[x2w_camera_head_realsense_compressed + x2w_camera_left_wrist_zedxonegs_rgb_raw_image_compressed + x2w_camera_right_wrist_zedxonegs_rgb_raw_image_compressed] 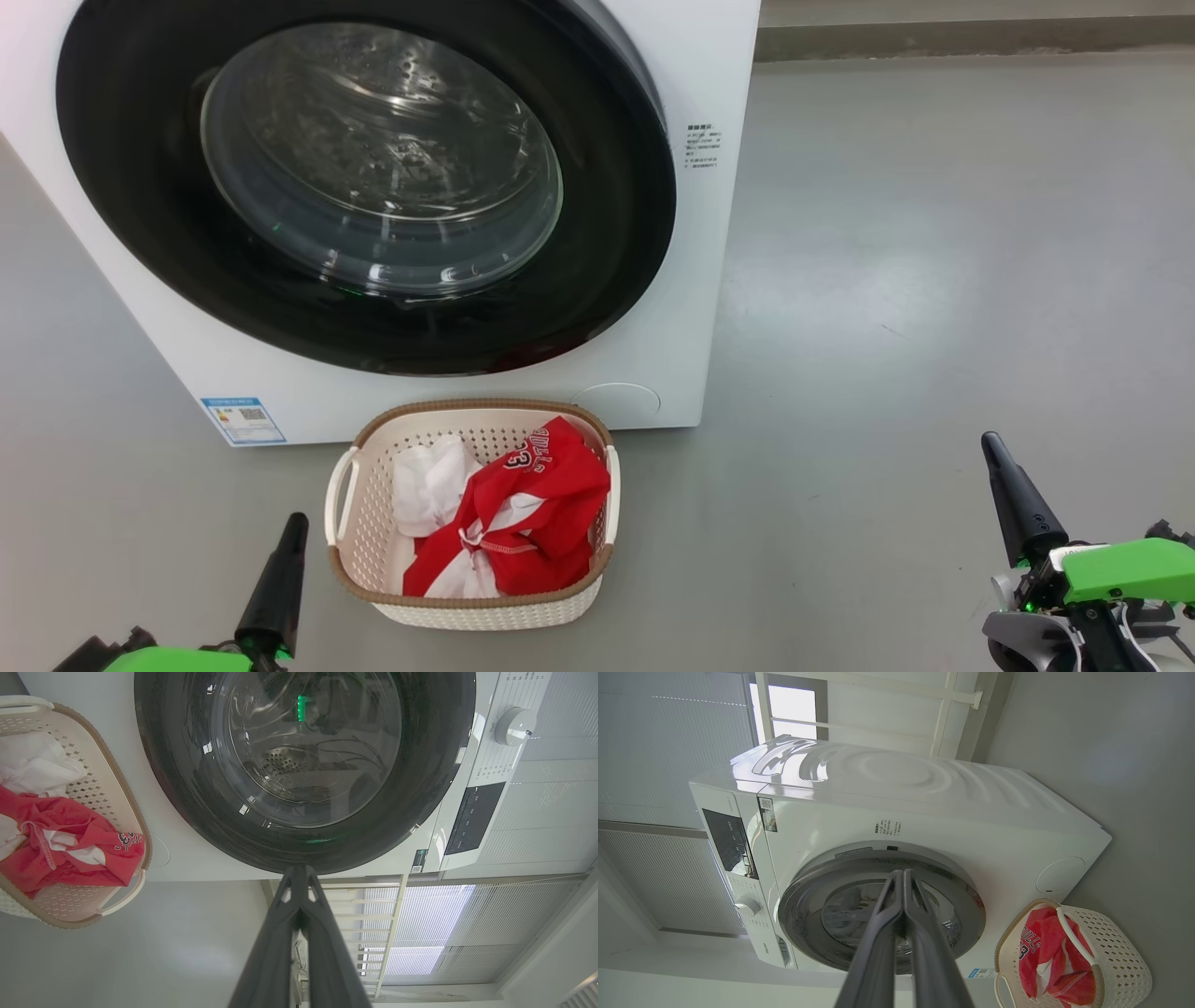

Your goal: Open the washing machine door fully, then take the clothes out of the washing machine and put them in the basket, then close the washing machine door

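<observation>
The white washing machine (pixel 709 233) stands ahead, its black-rimmed glass door (pixel 373 159) flush against its front. On the floor before it sits the cream basket (pixel 369 551) holding the clothes (pixel 532 504), a red jersey over white cloth. My left gripper (pixel 294 525) is shut and empty at the lower left, just left of the basket. Shut and empty too, my right gripper (pixel 991 448) is at the lower right, well clear of the basket. The left wrist view has the door (pixel 303 765), basket (pixel 121 807), clothes (pixel 60 844) and gripper (pixel 299 870). The right wrist view has the door (pixel 822 914), basket (pixel 1115 952) and gripper (pixel 903 873).
Grey floor (pixel 934 280) spreads to the right of the machine, with a wall base (pixel 971 37) at the back. The control panel (pixel 472 816) and dial (pixel 514 725) sit at the machine's top. Window blinds (pixel 668 742) and a white rail (pixel 878 690) stand behind the machine.
</observation>
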Robot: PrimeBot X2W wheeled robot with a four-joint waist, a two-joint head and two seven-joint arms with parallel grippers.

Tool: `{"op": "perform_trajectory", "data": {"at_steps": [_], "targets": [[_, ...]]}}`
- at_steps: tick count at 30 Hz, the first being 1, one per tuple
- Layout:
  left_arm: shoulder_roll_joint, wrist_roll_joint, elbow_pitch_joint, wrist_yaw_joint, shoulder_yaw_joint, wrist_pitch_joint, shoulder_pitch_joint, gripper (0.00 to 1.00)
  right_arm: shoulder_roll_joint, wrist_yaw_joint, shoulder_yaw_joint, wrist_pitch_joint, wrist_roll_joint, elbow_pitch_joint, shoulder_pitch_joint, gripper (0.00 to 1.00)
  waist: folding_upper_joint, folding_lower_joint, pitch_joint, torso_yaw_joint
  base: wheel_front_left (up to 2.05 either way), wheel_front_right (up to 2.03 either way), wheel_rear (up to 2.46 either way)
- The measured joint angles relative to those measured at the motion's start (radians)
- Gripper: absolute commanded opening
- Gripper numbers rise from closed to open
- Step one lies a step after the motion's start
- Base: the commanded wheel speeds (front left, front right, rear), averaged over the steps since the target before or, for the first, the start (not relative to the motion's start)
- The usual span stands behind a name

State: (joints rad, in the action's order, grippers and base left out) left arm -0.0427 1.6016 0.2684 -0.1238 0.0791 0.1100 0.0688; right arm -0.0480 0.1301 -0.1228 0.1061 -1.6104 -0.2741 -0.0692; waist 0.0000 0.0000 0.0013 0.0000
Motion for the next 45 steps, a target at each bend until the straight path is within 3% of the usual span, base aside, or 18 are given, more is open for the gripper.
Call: {"op": "perform_trajectory", "data": {"at_steps": [45], "targets": [[0.0,0.0,0.0,0.0,0.0,0.0,0.0,0.0,0.002,0.0,-0.002,0.001,0.0,0.0,0.0,0.0,0.0,0.0,0.0,0.0,0.0,0.0,0.0]]}}
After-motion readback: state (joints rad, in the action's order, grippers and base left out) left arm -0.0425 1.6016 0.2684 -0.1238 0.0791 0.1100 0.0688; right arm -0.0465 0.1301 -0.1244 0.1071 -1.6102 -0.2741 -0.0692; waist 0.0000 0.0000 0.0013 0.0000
